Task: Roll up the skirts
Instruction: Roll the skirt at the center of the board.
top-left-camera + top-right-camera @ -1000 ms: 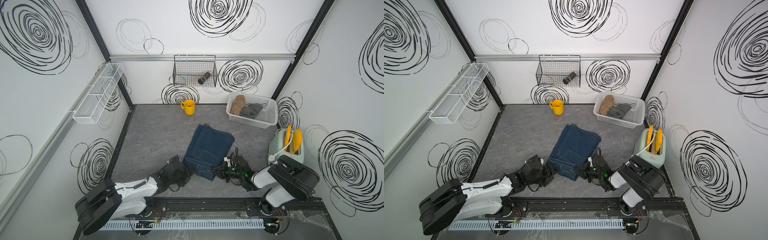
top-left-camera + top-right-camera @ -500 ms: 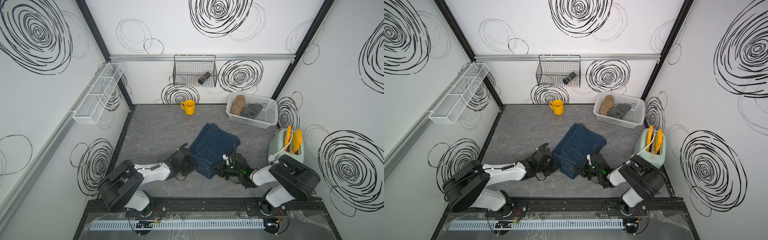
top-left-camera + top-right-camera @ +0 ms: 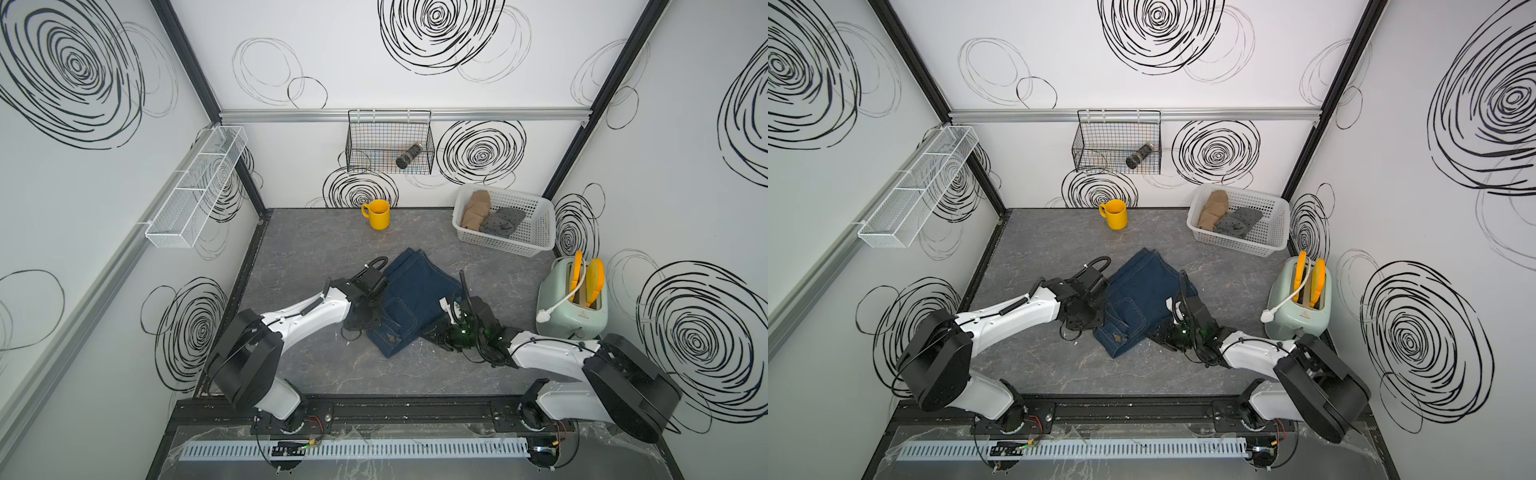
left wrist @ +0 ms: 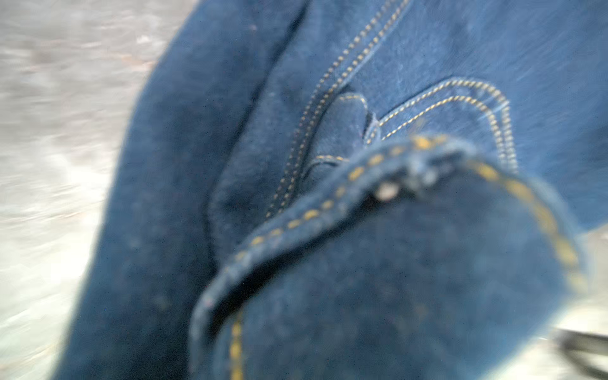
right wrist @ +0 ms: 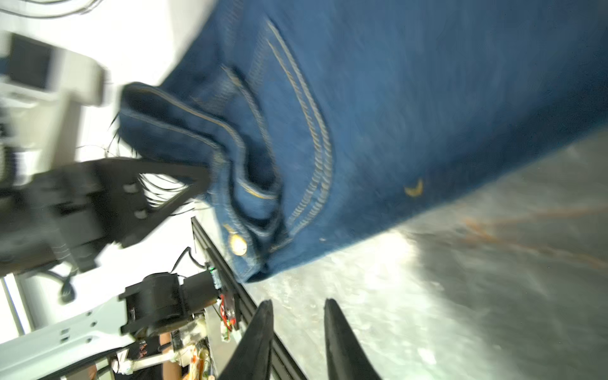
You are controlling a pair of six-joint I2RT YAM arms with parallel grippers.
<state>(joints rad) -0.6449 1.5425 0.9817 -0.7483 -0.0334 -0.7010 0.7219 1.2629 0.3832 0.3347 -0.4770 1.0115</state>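
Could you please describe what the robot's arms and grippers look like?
The left arm and right arm have white shells with bulky black joints and looping black cables. The left gripper and right gripper are black with slim tapering fingers; green lights glow by the right wrist.

Grey marbled tabletop (image 3: 316, 249). Directly on it: yellow mug (image 3: 378, 214) at back centre; white slotted basket (image 3: 536, 239) in back right corner; mint toaster (image 3: 569, 309) by right wall (white plug (image 3: 543, 318) lying beside it); denim garment lying folded mid-table.
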